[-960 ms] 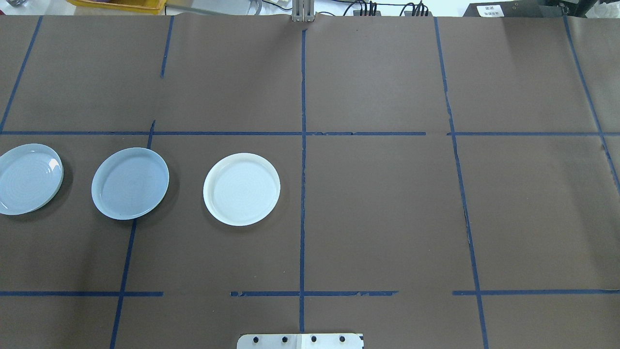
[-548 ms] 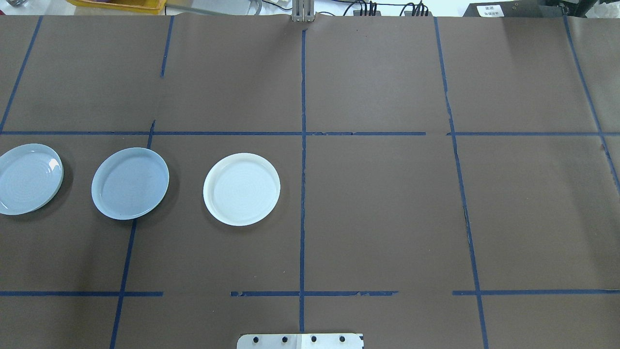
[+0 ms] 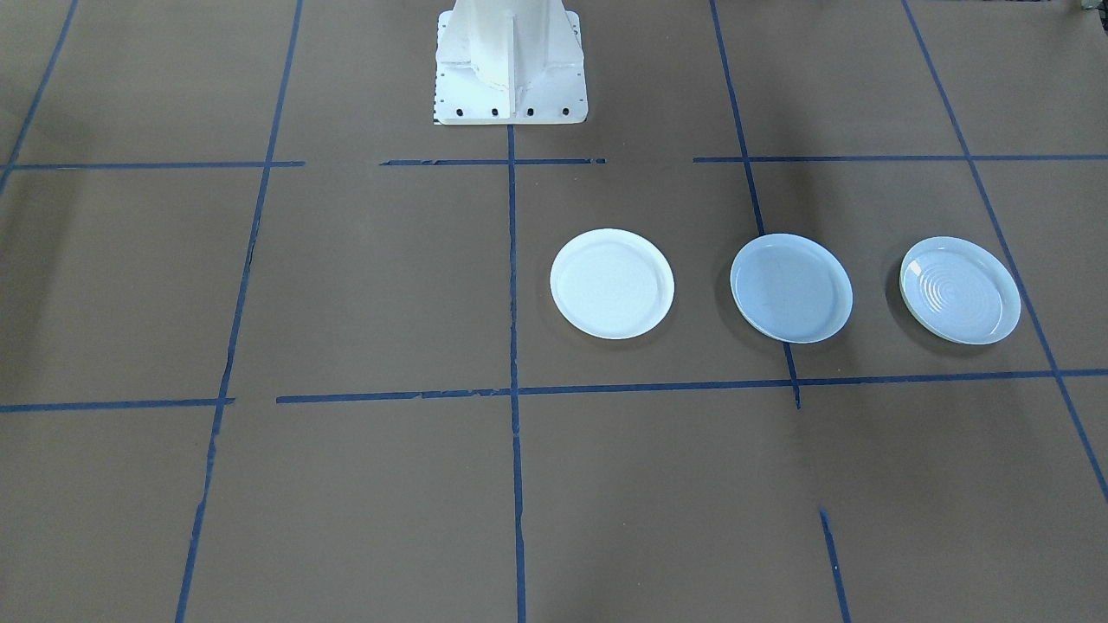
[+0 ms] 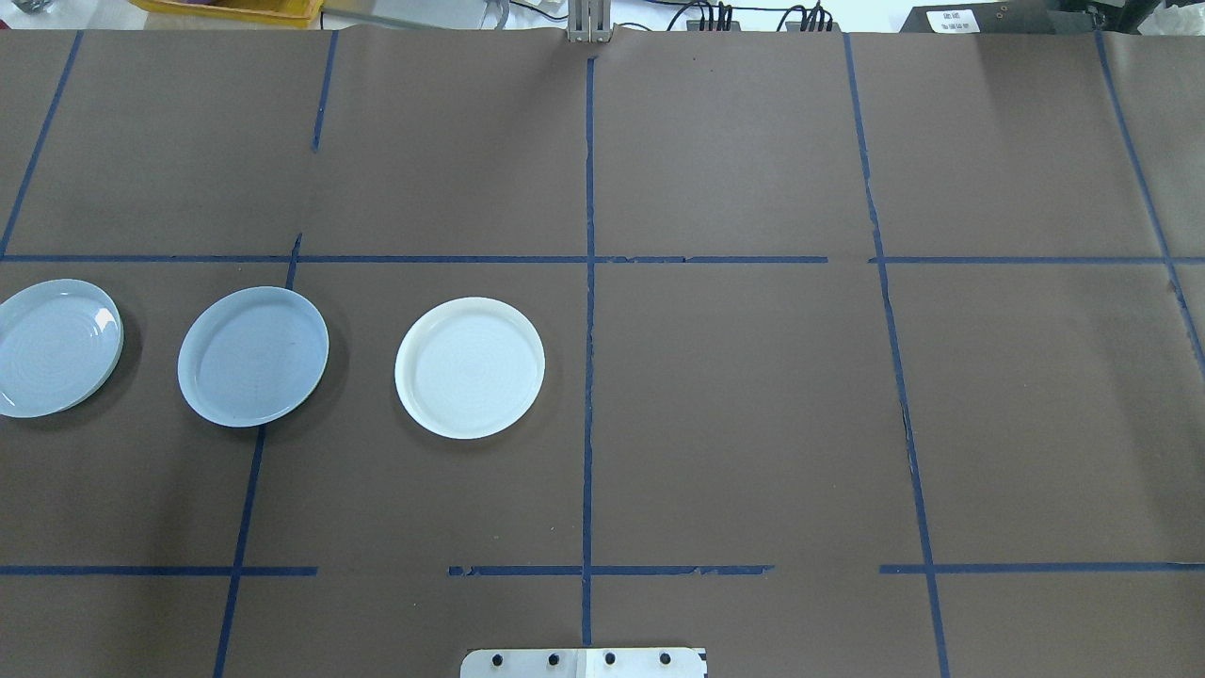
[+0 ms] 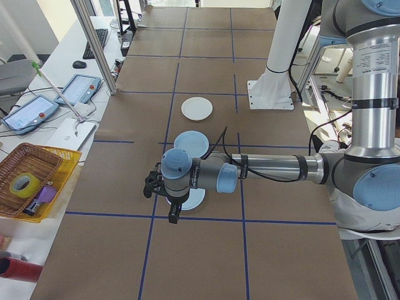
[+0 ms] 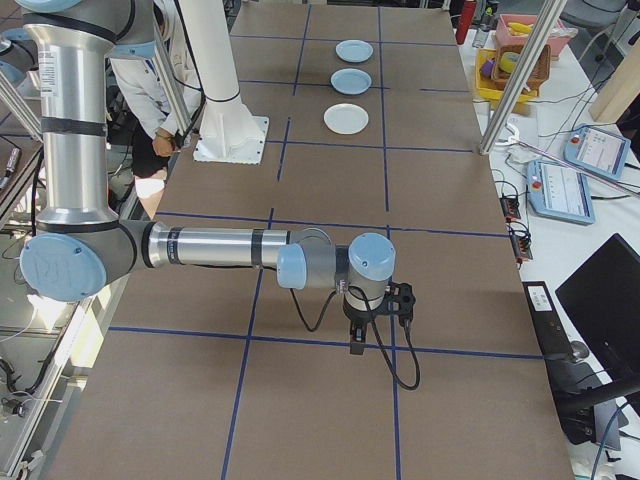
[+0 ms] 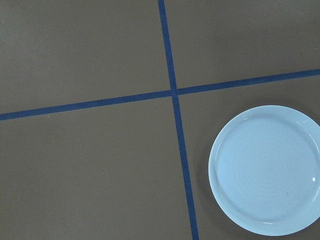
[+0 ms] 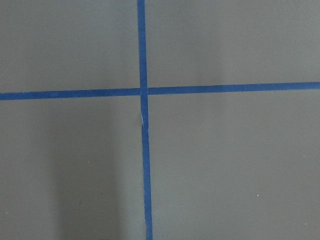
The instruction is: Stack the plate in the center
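Brown paper ruled into squares by blue tape (image 4: 589, 377) covers my whole table (image 4: 753, 424), and nothing on it has been stacked yet. Three plates lie flat in a row on the left half in my overhead view, each well apart from its neighbour. Farthest left is the ridged plate (image 4: 55, 347), in the middle the plain light-blue plate (image 4: 252, 356), the one I take as the centre for the stack, and nearest the table's midline the white plate (image 4: 470, 367). The front view shows the same row mirrored on its right side, in front of the robot's base (image 3: 509, 61).

Neither arm appears in the overhead or front views. From the table's left end I see the left gripper (image 5: 167, 195) hanging above the ridged plate, and its wrist camera looks down on that plate beside a tape crossing. The right gripper (image 6: 372, 318) hangs over bare paper at the far right end, well away from any plate. Both show only in the side views, so I cannot tell whether their fingers are spread or closed.

I judge the task at its very start: both outer plates must be lifted onto the light-blue one.
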`<state>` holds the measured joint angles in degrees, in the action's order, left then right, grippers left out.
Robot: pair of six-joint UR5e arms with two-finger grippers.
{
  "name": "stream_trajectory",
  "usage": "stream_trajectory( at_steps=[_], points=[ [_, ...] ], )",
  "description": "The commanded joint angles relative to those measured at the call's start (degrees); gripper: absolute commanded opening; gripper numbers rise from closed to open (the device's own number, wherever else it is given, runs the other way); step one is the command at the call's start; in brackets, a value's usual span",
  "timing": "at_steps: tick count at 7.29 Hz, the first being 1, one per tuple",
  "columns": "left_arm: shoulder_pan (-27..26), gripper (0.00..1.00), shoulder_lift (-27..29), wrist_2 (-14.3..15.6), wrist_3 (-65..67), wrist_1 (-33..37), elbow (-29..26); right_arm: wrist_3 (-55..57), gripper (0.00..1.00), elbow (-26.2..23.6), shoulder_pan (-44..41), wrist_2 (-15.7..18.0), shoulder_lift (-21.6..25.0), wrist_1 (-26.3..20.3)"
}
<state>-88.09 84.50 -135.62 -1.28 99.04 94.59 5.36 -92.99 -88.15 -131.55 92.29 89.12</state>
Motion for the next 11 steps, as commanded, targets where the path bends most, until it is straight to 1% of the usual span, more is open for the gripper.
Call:
stream_trajectory(
  at_steps=[1, 3, 5, 7, 8, 9, 10, 11],
  points=[
    [4.31, 1.0, -0.21, -0.09, 7.47, 11.27, -6.04, -0.09, 1.0, 0.0, 0.0, 0.07, 0.0, 0.0],
    [11.23, 1.0, -0.22, 0.0, 21.25, 29.8, -14.13, -0.09, 1.0, 0.0, 0.0, -0.02, 0.0, 0.0],
    [17.4, 1.0, -0.04, 0.18, 32.34, 41.18, -18.02, 0.0, 1.0, 0.0, 0.0, 0.07, 0.0, 0.0],
    [19.26, 1.0, 0.13, 0.53, 34.41, 45.26, -21.45, 0.0, 1.0, 0.0, 0.0, -0.02, 0.0, 0.0],
    [19.27, 1.0, 0.31, 0.53, 34.41, 45.45, -21.9, -0.09, 1.0, 0.0, 0.0, 0.07, 0.0, 0.0],
    [19.36, 0.96, 0.48, 0.53, 34.41, 45.36, -21.9, 0.0, 1.0, 0.0, 0.0, -0.02, 0.0, 0.0],
    [19.36, 0.74, 0.75, 0.44, 34.41, 45.36, -22.25, 0.0, 1.0, 0.0, 0.0, 0.07, 0.0, 0.0],
    [19.71, 0.59, 1.01, 0.35, 34.41, 45.28, -22.69, 0.0, 1.0, 0.0, 0.0, -0.02, 0.0, 0.0]
  ],
)
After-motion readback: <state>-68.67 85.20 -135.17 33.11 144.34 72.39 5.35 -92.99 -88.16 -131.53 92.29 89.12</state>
